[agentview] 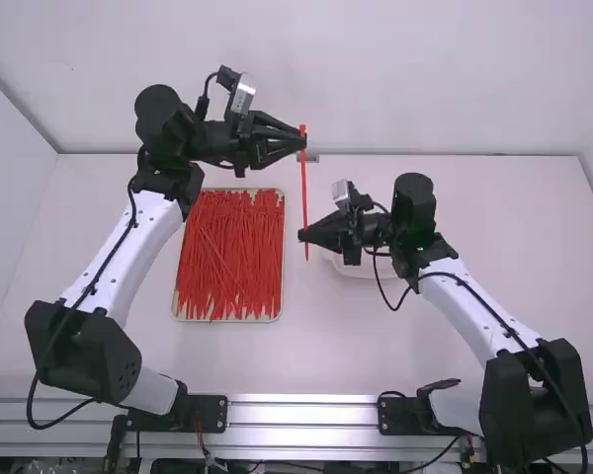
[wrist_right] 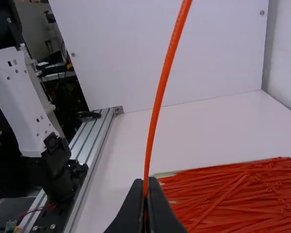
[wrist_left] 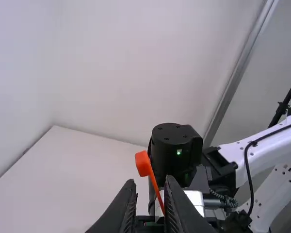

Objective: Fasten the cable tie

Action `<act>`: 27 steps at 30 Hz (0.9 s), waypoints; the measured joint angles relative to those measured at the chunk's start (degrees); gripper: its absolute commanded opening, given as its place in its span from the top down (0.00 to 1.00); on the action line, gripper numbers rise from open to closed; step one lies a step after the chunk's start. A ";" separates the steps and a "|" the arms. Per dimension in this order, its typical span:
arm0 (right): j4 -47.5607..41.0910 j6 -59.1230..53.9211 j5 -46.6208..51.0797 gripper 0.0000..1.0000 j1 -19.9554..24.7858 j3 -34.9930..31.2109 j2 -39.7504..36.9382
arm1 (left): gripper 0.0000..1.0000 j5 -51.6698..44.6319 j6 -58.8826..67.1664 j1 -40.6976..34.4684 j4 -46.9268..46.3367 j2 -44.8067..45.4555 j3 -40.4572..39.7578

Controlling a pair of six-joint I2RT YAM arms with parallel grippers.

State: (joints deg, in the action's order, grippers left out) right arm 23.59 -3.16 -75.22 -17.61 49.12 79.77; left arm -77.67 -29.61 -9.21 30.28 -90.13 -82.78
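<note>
A single red cable tie [agentview: 303,193] hangs upright in the air above the table, between the two arms. My left gripper [agentview: 296,147] is partly open around its upper part, just below the head [wrist_left: 143,164], which sticks out past the fingers [wrist_left: 128,208]. My right gripper [agentview: 303,235] is shut on the tie's lower end, and the strap [wrist_right: 157,102] rises from between its fingertips [wrist_right: 136,201] in a slight curve.
A shallow tray [agentview: 280,255] piled with a great many red cable ties [wrist_right: 233,194] lies on the table left of the middle, under the left arm. A white dish [agentview: 348,267] sits below the right gripper. White walls close in the table at the back and sides.
</note>
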 measured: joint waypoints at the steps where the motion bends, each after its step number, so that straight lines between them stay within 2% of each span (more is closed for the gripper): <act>1: 0.04 0.00 0.07 1.00 0.00 0.00 0.00 | 0.83 0.20 -0.15 -0.02 0.20 0.02 0.00; 9: 0.31 -0.02 0.28 1.00 -0.02 0.00 0.00 | 0.85 0.42 -0.70 -0.28 0.48 0.02 0.00; 12: 0.37 0.02 0.66 1.00 -0.42 0.00 0.00 | 0.98 0.42 -0.85 -0.52 0.57 0.00 0.00; 24: 0.63 -0.02 2.01 1.00 -1.51 -0.02 0.00 | 0.99 0.46 -0.83 -1.03 0.26 0.02 0.02; 26: 0.37 0.09 1.97 0.79 -1.51 0.00 0.00 | 0.99 0.66 -0.76 -1.03 -0.28 0.00 0.00; 27: 0.39 0.04 1.97 0.76 -1.51 0.00 0.00 | 0.99 0.66 -0.76 -1.03 -0.39 0.02 0.00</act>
State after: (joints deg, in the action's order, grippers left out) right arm 23.99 -3.11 -73.25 -19.11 49.12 79.77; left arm -77.01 -30.37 -10.24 29.89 -90.11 -82.78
